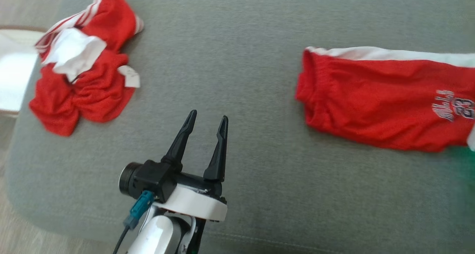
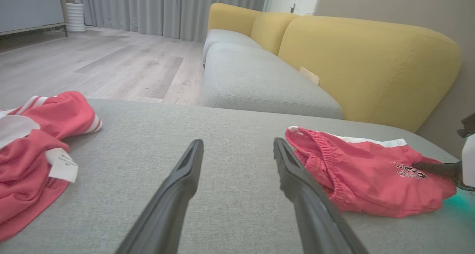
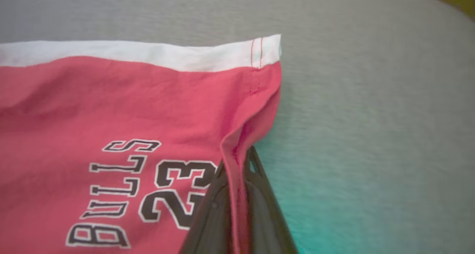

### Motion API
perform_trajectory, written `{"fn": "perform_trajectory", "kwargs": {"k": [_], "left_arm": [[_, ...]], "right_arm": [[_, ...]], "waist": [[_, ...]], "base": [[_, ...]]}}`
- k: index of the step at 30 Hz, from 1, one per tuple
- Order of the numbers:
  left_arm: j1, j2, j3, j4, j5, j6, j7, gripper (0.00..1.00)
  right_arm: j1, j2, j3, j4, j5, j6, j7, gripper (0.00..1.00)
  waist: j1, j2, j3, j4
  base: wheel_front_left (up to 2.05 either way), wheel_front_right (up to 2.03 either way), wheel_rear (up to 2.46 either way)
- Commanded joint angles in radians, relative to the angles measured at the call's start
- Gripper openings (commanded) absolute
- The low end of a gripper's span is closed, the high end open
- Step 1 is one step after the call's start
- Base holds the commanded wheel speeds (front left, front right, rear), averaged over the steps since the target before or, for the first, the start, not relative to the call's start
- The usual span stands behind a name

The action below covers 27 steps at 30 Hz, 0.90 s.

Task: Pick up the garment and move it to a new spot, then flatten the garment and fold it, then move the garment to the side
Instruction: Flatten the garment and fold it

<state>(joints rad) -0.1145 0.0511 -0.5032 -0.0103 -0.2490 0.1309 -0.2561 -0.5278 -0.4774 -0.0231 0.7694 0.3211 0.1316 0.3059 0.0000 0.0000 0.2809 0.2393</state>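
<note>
Edge of shorts (image 3: 111, 105) pinched in right end effector (image 3: 237, 159); left end effector (image 1: 208, 115) (spread, empty) near crumpled red clothing (image 1: 96, 94).

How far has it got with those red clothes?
The shorts lie fairly flat, whether folded I cannot tell. In hand: the right gripper pinches their edge; the left gripper is open over the cushion. To do: moving them aside; the crumpled garment waits.

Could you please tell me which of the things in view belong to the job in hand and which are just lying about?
In the job:
red Bulls shorts
right gripper, fingers shut on their hem
left gripper, open, over the grey cushion

Lying about:
crumpled red striped garment
yellow sofa
wooden floor
</note>
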Motion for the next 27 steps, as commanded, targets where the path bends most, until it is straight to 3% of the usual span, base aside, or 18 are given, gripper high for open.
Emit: {"fn": "perform_trajectory", "kwargs": {"k": [1, 6, 12, 21, 27], "left_arm": [[-0.008, -0.001, 0.029, -0.028, 0.005, -0.003, -0.006, 1.00], [-0.008, -0.001, 0.028, -0.022, 0.007, -0.007, -0.006, 1.00], [-0.015, -0.001, 0.027, -0.009, 0.011, -0.011, -0.006, 1.00], [-0.007, -0.001, 0.024, 0.011, 0.000, -0.015, -0.006, 1.00], [0.001, -0.001, 0.014, 0.013, -0.013, -0.009, -0.006, 1.00]], "right_arm": [[0.021, -0.039, -0.008, -0.032, -0.026, -0.001, -0.014, 0.00], [0.033, -0.034, -0.053, -0.107, -0.121, -0.001, -0.015, 0.00], [0.035, 0.034, -0.052, -0.283, -0.169, -0.001, 0.031, 0.00], [0.079, 0.136, 0.016, -0.504, -0.159, -0.001, 0.077, 0.00], [0.108, 0.203, 0.089, -0.585, -0.146, -0.001, 0.112, 0.00]], "waist": [[0.0000, 0.0000, -0.006, -0.027], [0.0000, 0.0000, -0.016, -0.070], [0.0000, 0.0000, -0.029, -0.088], [0.0000, 0.0000, -0.076, -0.052], [0.0000, 0.0000, -0.090, -0.019]], "base": [[0.00, 0.00, 0.00], [0.00, 0.00, 0.00], [0.00, 0.00, 0.00], [0.00, 0.00, 0.00], [0.00, 0.00, 0.00]]}}
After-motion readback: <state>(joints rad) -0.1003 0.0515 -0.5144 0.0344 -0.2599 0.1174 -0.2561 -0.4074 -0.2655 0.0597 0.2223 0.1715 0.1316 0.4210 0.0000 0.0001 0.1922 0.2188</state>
